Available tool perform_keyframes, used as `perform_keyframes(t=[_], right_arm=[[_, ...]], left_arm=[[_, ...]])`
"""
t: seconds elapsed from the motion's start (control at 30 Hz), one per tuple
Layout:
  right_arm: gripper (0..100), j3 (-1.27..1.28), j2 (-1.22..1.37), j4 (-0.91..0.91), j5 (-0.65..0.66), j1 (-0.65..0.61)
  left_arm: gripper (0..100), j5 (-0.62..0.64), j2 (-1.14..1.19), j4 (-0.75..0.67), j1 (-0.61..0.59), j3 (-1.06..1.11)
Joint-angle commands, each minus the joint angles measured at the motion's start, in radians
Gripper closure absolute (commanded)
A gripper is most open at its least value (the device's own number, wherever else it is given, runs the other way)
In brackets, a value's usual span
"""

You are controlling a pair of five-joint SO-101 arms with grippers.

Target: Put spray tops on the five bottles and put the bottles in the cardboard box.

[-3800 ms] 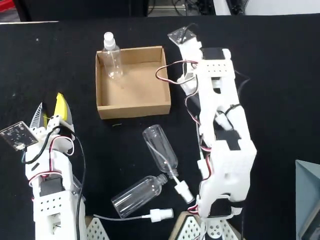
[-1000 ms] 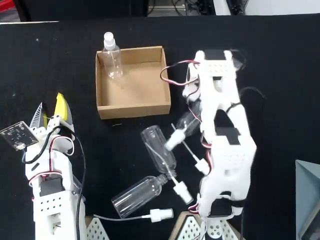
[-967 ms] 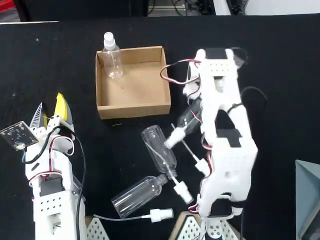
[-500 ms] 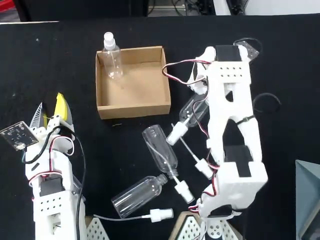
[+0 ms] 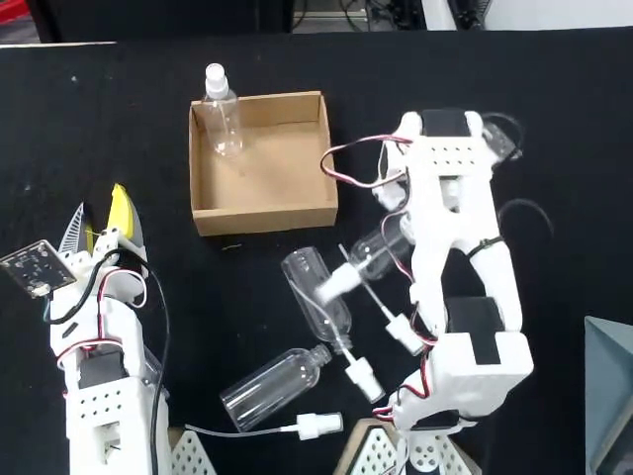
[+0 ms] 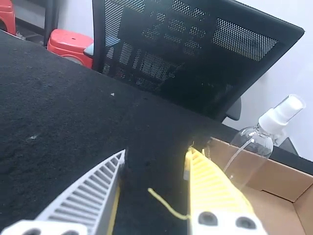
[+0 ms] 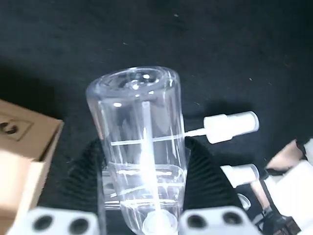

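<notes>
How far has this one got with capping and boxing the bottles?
Done: one capped bottle stands in a corner of the cardboard box. In hand: the right gripper is shut on a second bottle with its spray top on, not yet in the box. Left: three bottles are on the table with loose spray tops near them; the left gripper is open and empty.

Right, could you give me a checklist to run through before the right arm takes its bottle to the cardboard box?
1. Right gripper shut on held bottle: ok.
2. Spray top on held bottle: ok.
3. Free floor in cardboard box: ok; one capped bottle stands in a corner.
4. Left gripper away from the box: ok, open.
5. Held bottle's spray top clear of the lying bottle: cannot tell.
</notes>
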Motion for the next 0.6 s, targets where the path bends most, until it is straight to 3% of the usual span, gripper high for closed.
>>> perform_keyframes(t=[0.0,0.37,0.57], right_arm=[[97.5,0.03,-0.081,-0.009,-0.029,-0.006],[97.5,0.133,-0.079,-0.256,-0.038,0.12],[94.6,0.134,-0.079,-0.259,-0.031,0.121]], left_arm=[[81,-0.008,-0.011,0.005,-0.005,0.025],[81,-0.008,-0.009,0.005,-0.005,0.025],[81,-0.008,-0.009,0.005,-0.005,0.025]])
